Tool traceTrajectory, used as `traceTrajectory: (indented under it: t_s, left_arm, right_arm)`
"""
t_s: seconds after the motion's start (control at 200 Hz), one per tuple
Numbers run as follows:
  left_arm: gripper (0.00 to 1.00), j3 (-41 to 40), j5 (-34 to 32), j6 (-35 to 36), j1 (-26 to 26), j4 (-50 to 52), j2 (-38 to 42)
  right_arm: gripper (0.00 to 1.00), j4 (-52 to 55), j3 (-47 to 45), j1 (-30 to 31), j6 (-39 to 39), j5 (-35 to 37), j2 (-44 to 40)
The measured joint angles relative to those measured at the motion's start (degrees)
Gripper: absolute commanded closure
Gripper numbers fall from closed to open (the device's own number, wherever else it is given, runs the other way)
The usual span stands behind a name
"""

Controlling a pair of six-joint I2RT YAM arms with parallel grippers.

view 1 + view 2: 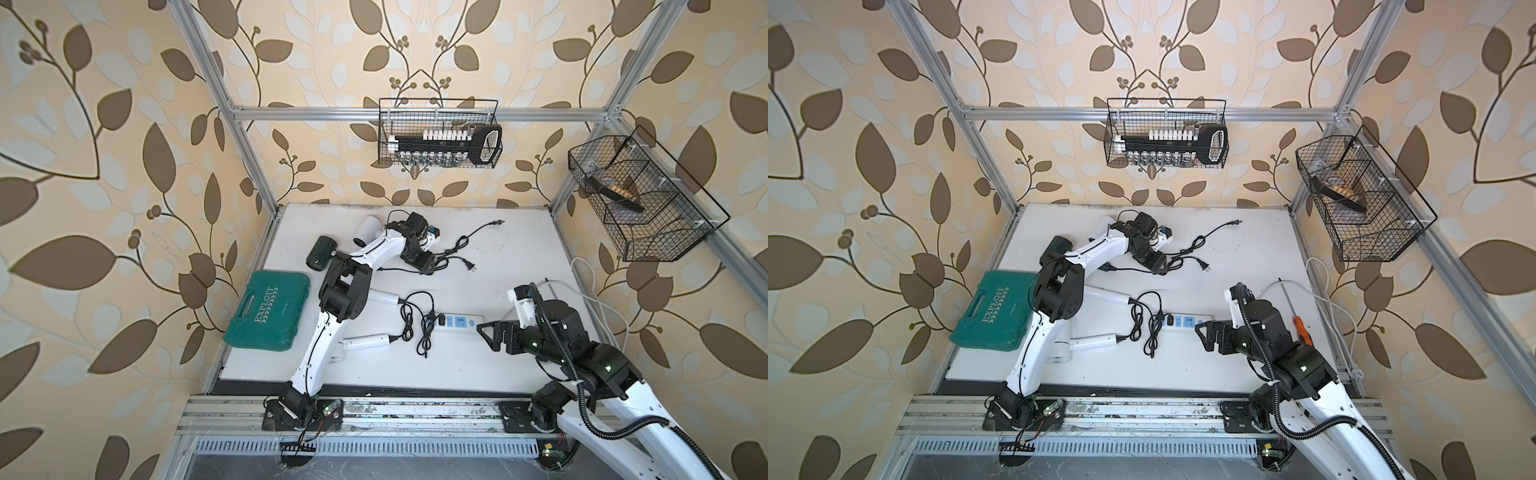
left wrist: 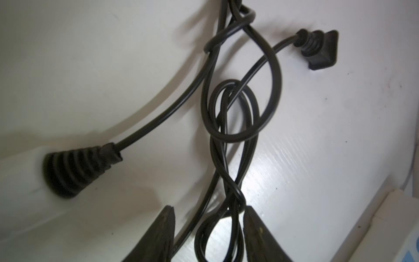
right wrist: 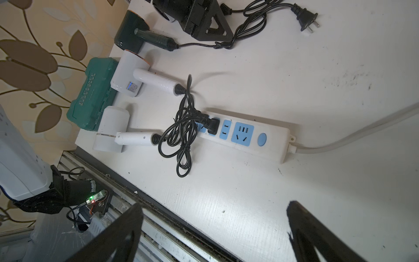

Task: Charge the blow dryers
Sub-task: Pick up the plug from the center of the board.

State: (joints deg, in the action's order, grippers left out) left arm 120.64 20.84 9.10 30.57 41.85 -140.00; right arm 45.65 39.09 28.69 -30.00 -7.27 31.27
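We count four dryers (three white, one green), two tools, one strip, one case and two baskets. Nearest us, the right tool point(image 1: 484, 337) hovers just off the strip's point(image 3: 277, 147) switch end, its fingers spread wide with nothing between them.

Off the strip's other end lies the near white dryer point(image 3: 111, 129), its head partly hidden under the left arm in both top views. The second white dryer point(image 3: 127, 77) lies just beyond it. Their cords point(image 3: 181, 127) tangle over the strip's end sockets. One plug point(image 3: 213, 126) sits in a socket; we cannot tell whether a second does. Farther out on that side is the closed case point(image 1: 268, 309), its contents hidden.

Beyond the strip lies the green dryer point(image 1: 320, 257), its handle under the left arm in both top views. The left tool point(image 2: 208, 217) is low over the worktop point(image 2: 317, 147), partly spread. Cord loops lie between its fingers, not pinched. The far white dryer point(image 1: 370, 228) is mostly covered by that arm. Two loose plugs point(image 1: 595, 268) lie nearby.

Farthest from the strip, the back basket point(image 1: 386, 124) holds a black rail of sockets. The side basket point(image 1: 665, 249) holds something dark that we cannot make out.
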Motion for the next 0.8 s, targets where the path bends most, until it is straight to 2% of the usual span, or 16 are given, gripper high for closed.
traceTrajectory:
  t_s: [0.29, 0.45, 0.54, 0.625, 0.8]
  left_arm:
    - [0.44, 5.2, 0.3, 2.3, 1.5, -0.6, -3.9]
    - [0.65, 5.4, -0.4, 3.5, 2.5, -0.8, -4.3]
    - [0.85, 5.4, -1.2, 4.5, 2.9, -0.3, -4.3]
    - [0.93, 3.3, -1.3, 4.3, 2.9, -1.6, -3.4]
    - [1.00, -7.6, -1.4, 4.6, 3.3, -4.7, 3.2]
  right_arm:
    - [0.02, 0.0, 0.0, 0.0, 0.0, 0.0, 1.4]
    - [0.02, 0.0, 0.0, 0.0, 0.0, 0.0, 1.4]
    - [0.02, 0.0, 0.0, 0.0, 0.0, 0.0, 1.4]
    - [0.02, 0.0, 0.0, 0.0, 0.0, 0.0, 1.5]
    - [0.02, 0.1, 0.8, 0.0, 0.1, 0.1, 2.8]
